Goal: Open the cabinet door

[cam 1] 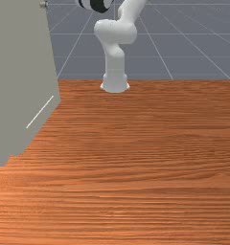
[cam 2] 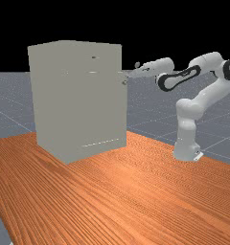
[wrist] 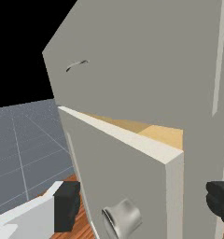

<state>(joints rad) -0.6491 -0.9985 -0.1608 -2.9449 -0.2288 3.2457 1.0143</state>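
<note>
Matt, smooth grey cabinet (cam 2: 78, 100); knob (wrist: 125, 217) — glossy metal; table (cam 2: 136, 191) — grained orange-brown wood.

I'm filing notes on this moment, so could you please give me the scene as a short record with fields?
cabinet: grey, standing on the wooden table
door: ajar, with the pale wood-coloured interior showing through the gap
knob: round metal, on the door
jaws: spread wide, one on each side of the knob, not closed on it
arm: reaching from the far view's right toward the cabinet
</note>
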